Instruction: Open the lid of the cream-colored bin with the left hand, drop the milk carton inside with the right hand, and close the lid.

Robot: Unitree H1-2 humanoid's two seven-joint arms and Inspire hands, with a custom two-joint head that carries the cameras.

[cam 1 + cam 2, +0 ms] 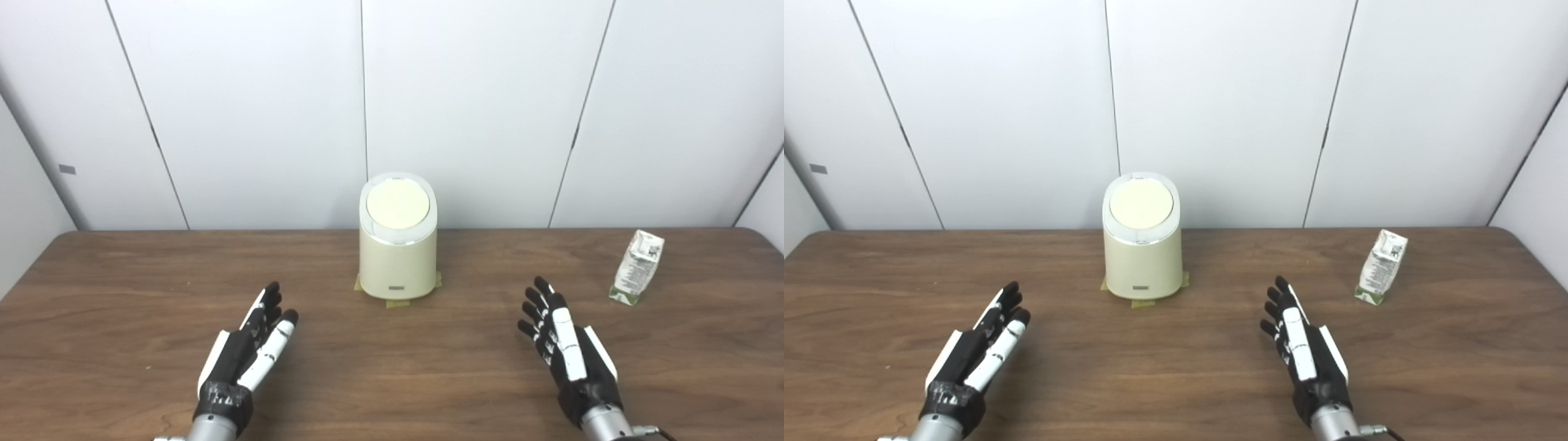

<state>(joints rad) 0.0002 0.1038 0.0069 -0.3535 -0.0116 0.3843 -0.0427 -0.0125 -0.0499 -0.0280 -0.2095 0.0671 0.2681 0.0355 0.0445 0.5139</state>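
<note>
Cream-colored bin (pixel 398 254) stands upright at the far middle of the wooden surface (pixel 392 380), its round lid (pixel 397 204) closed flat on top and tape tabs (pixel 396 302) visible at its base. Milk carton (pixel 637 267) stands tilted on the surface well to the right of the bin, untouched. Left hand (pixel 248 349) and right hand (pixel 566 346) hover above the surface at the near side, well apart, both with fingers extended and spread, holding nothing.
</note>
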